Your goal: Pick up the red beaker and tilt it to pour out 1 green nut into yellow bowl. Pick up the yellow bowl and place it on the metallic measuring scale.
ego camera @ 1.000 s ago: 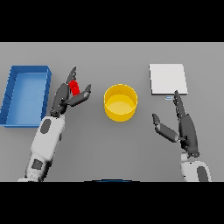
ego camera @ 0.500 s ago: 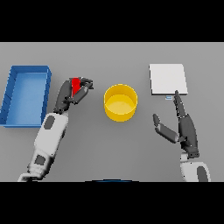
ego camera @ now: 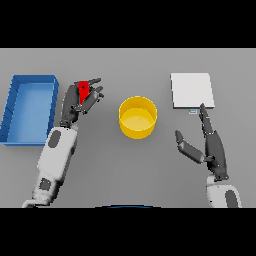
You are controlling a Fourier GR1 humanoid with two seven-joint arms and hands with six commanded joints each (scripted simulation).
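Left of the yellow bowl [ego camera: 137, 117], the left hand [ego camera: 82, 100] had its fingers curled round the red beaker [ego camera: 84, 90], well short of the rim.
Tilting from there would likely drop the nut onto the grey table [ego camera: 125, 165]. Fingers hid most of the beaker, and no nut could be made out. The right hand [ego camera: 207, 145] lay relaxed, fingers apart, below the metallic measuring scale [ego camera: 192, 90].
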